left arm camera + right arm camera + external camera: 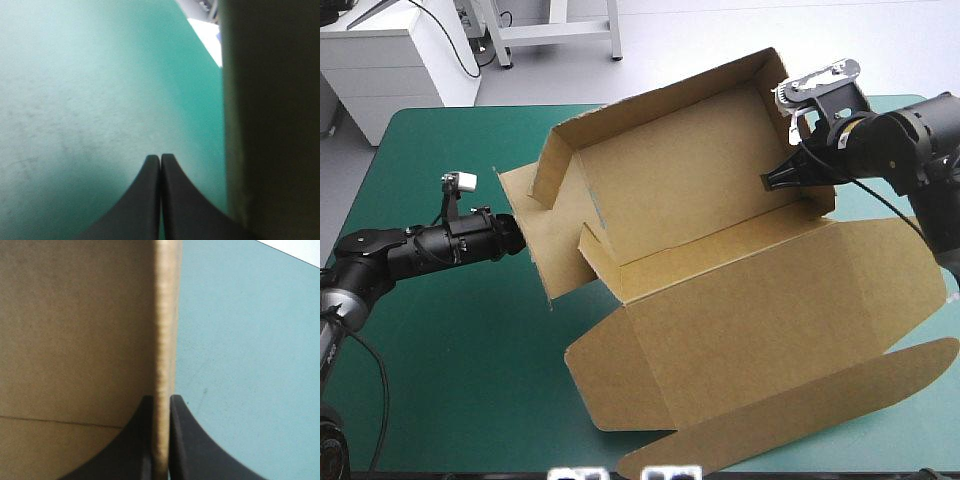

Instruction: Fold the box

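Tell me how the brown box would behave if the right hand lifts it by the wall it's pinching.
The box probably stays stiff: its raised walls hold straight edges. It looks light, thin board, so one pinch by the right hand may carry it. The long lid flap, lying flat and hinged on creases, would likely swing or droop.

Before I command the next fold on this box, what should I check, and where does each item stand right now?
1. Right tool grip on the box: ok, the board edge is clamped in it.
2. Left tool grip: not ok, it is shut on nothing, with the box's end wall beside it.
3. Back wall raised: ok.
4. Flaps tucked at the left tool's end: not ok, they stand loose.
5. Lid spread open toward the robot: ok.
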